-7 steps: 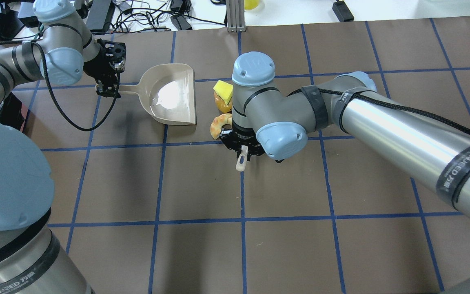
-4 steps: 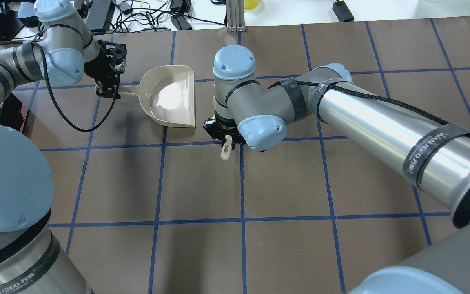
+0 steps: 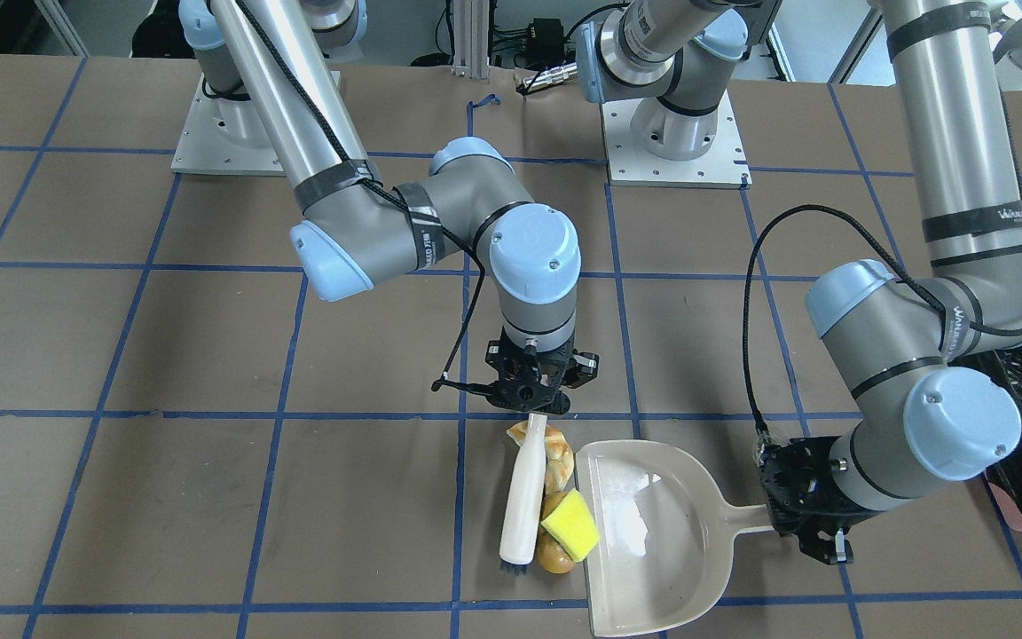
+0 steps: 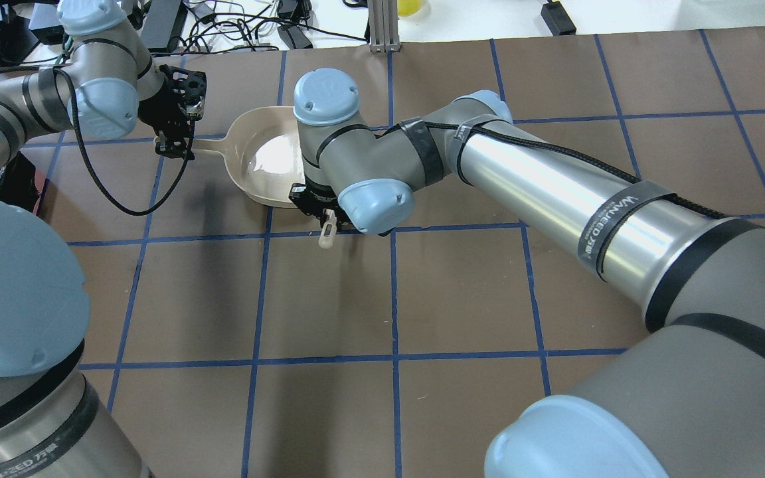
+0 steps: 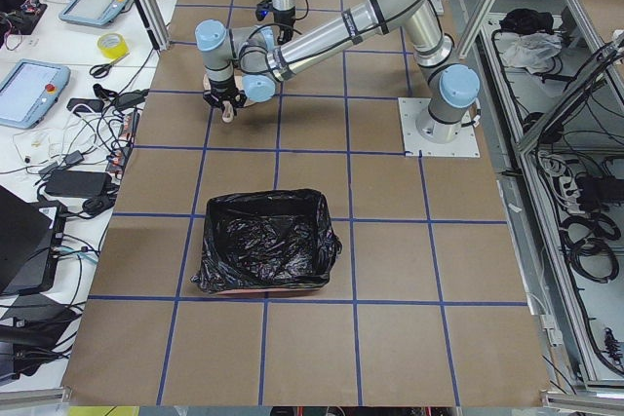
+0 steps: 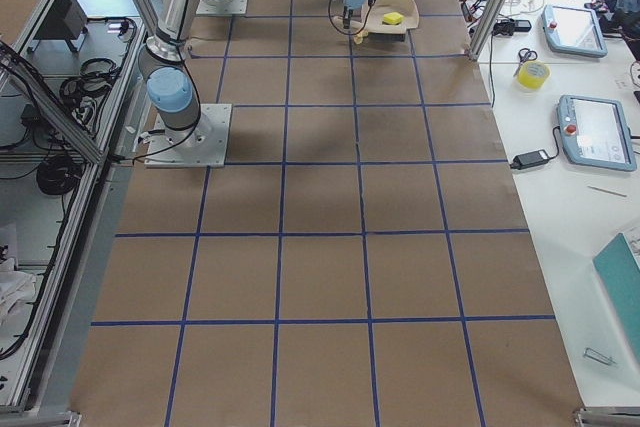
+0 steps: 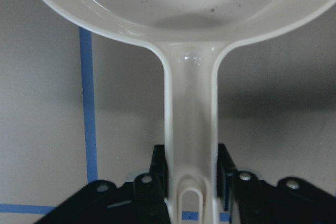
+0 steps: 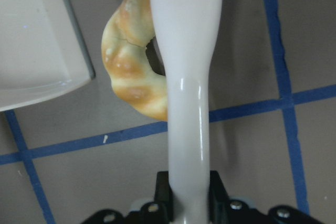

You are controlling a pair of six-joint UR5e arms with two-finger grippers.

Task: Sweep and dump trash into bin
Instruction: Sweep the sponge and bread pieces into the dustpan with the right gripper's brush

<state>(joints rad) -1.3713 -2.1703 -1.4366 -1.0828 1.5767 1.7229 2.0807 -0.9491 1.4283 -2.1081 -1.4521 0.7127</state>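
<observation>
Croissant (image 3: 557,460) tan, lump (image 3: 555,558) golden, sponge (image 3: 570,524) yellow — at dustpan (image 3: 653,550) lip; right fingers (image 8: 164,193) clamp brush (image 3: 522,506), left fingers (image 7: 159,167) dustpan handle (image 7: 190,114).

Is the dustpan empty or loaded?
Empty: the dustpan floor is bare; pastry, potato and sponge sit at its lip, against the brush.

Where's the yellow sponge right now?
Front-facing view, lower centre: the small yellow square sponge sits against the golden-brown lump, between the white brush and the beige plastic dustpan.

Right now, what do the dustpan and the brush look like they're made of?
The dustpan looks like hard beige plastic, glossy: bright glare patches on its floor. The brush seems smooth white plastic too: a sharp highlight streak runs along its handle.
</observation>
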